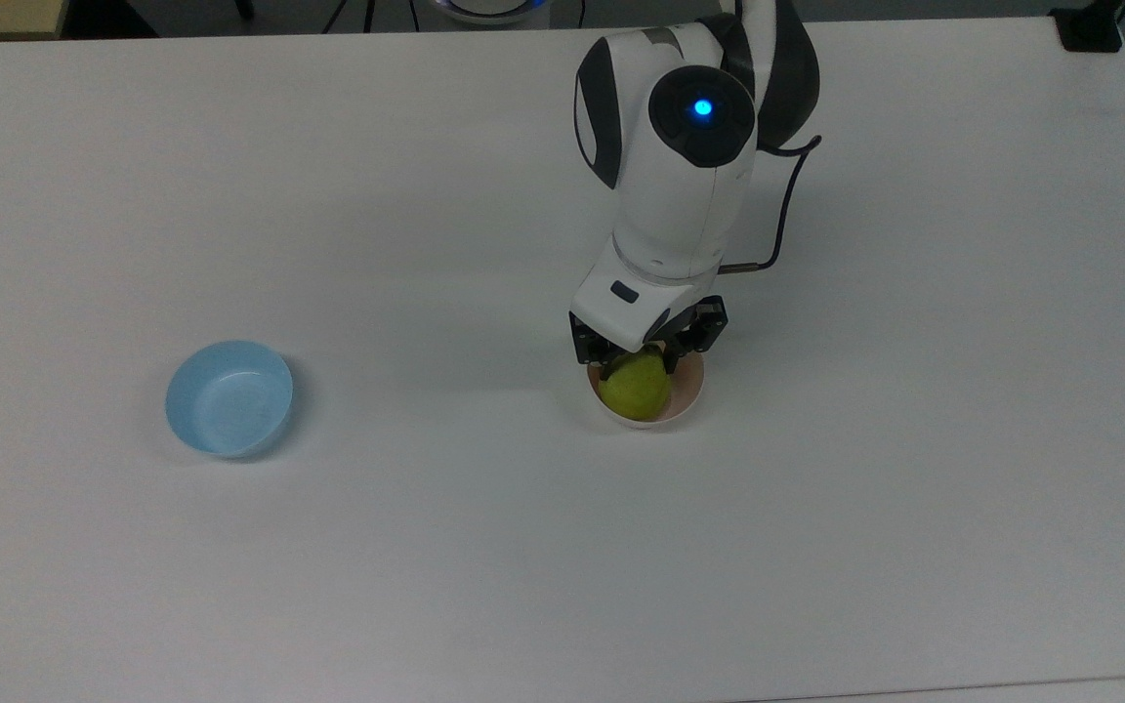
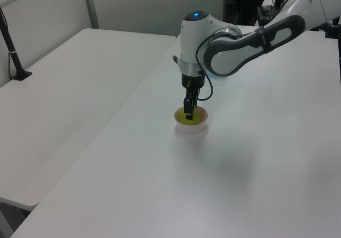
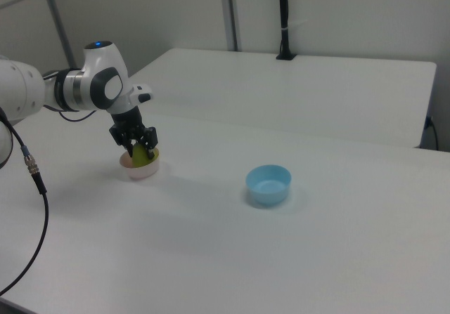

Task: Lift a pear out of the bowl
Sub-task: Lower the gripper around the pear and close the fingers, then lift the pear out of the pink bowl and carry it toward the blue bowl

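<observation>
The yellow-green pear point(image 1: 637, 392) sits upright in the pale pink bowl point(image 1: 690, 394) right of the table's middle in the top view. My gripper point(image 1: 638, 366) has come straight down over it, one black finger pressed against each side of the pear's upper half, shut on the pear. The pear's stem end is hidden under the gripper body. In the left view the gripper point(image 2: 188, 113) reaches into the bowl point(image 2: 191, 130) with the pear point(image 2: 195, 119) showing behind the finger. The right view has the gripper point(image 3: 138, 148) on the pear point(image 3: 143, 157) inside the bowl point(image 3: 140, 171).
A light blue bowl point(image 1: 229, 397) stands empty at the top view's left, well away from the pink one; it is also in the right view point(image 3: 268, 185). A black cable point(image 1: 785, 210) trails from the wrist. A second white table point(image 3: 295, 89) adjoins behind.
</observation>
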`<action>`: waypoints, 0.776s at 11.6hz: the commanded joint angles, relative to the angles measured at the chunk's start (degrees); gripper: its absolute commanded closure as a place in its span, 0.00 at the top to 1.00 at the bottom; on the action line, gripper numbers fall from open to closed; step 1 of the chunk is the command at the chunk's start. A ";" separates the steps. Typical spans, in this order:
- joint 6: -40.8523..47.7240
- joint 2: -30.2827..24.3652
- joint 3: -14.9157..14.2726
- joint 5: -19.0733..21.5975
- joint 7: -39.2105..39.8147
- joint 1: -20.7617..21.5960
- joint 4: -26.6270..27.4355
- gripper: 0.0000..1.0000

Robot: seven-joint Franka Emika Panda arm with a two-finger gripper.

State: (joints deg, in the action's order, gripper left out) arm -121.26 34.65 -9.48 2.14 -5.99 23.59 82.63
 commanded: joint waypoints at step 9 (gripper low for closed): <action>5.93 -11.61 -0.54 0.32 0.44 -2.75 -0.01 0.13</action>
State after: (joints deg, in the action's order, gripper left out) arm -119.29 28.63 -9.72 2.00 -6.31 23.03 80.81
